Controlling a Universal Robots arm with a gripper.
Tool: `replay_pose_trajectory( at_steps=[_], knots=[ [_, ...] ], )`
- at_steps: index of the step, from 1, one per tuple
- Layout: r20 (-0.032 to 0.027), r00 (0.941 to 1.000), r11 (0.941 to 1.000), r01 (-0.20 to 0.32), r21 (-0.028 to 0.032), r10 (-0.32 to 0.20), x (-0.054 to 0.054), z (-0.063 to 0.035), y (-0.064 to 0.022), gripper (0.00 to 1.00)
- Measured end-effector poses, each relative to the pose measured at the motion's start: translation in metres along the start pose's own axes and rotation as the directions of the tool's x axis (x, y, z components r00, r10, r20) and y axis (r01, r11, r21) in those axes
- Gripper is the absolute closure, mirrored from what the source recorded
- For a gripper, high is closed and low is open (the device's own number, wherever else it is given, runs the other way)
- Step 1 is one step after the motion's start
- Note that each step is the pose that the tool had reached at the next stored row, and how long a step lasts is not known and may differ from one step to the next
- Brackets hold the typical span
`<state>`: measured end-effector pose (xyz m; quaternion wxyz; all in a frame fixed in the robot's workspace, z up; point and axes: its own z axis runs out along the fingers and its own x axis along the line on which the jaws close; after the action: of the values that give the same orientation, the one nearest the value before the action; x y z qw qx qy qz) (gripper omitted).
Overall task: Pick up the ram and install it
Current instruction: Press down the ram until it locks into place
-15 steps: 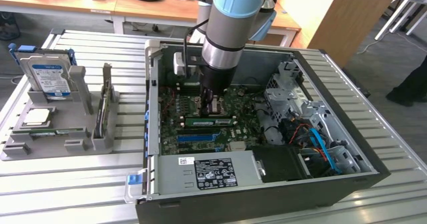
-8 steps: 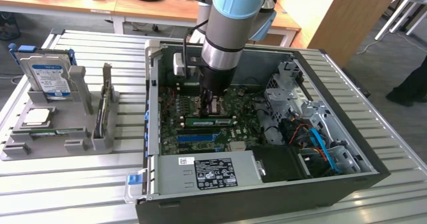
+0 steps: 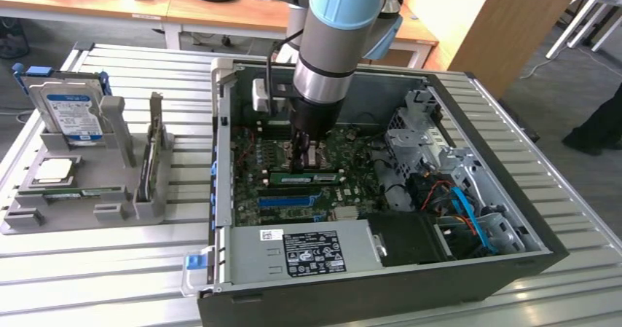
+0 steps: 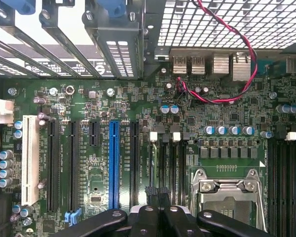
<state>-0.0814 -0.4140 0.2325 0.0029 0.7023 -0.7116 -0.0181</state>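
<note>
An open computer case (image 3: 389, 196) lies on a slatted table (image 3: 97, 269), taking the middle and the exterior view's right. To its left on the same table sits a parts holder (image 3: 83, 196), well apart from the case wall. A hard drive (image 3: 66, 112) stands upright at the holder's far end; an expansion card (image 3: 153, 148) stands on edge along its right side; a processor (image 3: 54, 170) lies flat nearer. Inside the case, the motherboard (image 3: 301, 174) lies on the floor, the power supply (image 3: 311, 250) at the near edge, a drive cage (image 3: 427, 134) to the right. The gripper (image 3: 306, 156) hangs over the motherboard, just behind the ram (image 3: 306, 175) seated in its slot. Desks (image 3: 194, 10) stand beyond the table.
</note>
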Motion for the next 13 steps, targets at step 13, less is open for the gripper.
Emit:
replay_pose_trajectory(
  at_steps=[13],
  knots=[
    [0.0000,1.0000,1.0000,0.000,0.0000,0.000,0.0014,0.0017,-0.0001,0.89]
  ],
)
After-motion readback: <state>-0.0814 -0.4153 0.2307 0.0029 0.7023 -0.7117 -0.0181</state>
